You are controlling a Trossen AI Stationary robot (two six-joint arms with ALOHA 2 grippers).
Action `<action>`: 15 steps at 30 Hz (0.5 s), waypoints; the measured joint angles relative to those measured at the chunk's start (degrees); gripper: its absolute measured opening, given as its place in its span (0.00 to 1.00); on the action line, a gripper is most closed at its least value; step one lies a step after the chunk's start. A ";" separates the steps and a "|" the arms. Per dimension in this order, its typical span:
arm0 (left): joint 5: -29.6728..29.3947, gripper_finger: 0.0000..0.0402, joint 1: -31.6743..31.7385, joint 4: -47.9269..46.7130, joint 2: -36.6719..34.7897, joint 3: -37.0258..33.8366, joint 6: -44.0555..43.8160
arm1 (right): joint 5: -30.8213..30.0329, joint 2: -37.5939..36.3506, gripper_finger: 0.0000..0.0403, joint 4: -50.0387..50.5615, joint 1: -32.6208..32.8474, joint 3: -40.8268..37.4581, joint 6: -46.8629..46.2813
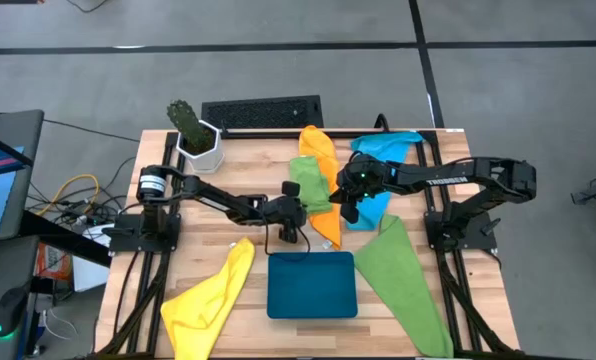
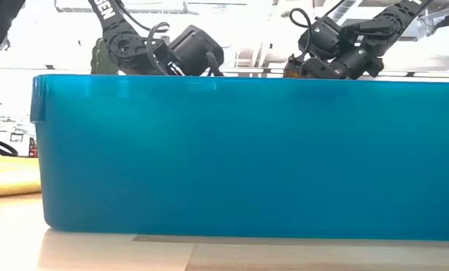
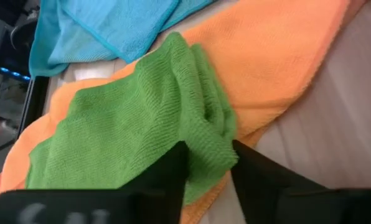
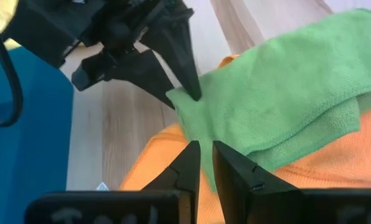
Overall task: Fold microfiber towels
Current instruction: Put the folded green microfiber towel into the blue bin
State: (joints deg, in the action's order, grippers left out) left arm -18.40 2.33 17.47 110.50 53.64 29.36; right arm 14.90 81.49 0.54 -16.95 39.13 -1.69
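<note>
Green towel [image 3: 173,112] corner between left gripper [image 3: 208,163] fingers.

Both arms reach inward over the middle. The left hand [image 1: 300,192] pinches its fingers [image 3: 167,177] together; the right hand [image 1: 346,207], facing it, holds its own fingers [image 4: 188,165] nearly closed.

Your high camera looks straight down and takes in the whole surface [image 1: 278,160] with both arms. Your low camera sits at surface height, pressed so near the teal tray [image 2: 247,150] that its wall fills most of the picture, with only the arms showing above the rim. Each wrist camera looks closely past its own tool, and both share one patch: the folded green towel [image 3: 142,124] lying on the orange towel [image 3: 279,56], which the high camera also sees near the middle
</note>
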 joint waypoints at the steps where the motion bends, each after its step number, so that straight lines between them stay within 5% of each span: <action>1: -0.01 0.22 -0.14 0.00 0.00 0.01 0.01 | 0.00 0.00 0.17 0.38 0.00 0.00 0.01; 6: -2.08 0.03 -1.49 -1.38 -2.37 -0.01 1.55 | 0.28 0.02 0.17 1.16 0.19 0.00 0.21; 15: 0.94 0.01 0.19 -10.10 -13.80 0.10 -4.61 | 0.39 0.02 0.23 -9.25 3.86 0.00 4.76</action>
State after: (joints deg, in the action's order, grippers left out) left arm -17.47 2.52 7.38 96.69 53.74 24.76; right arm 15.28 81.52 -8.70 -13.09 39.13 3.06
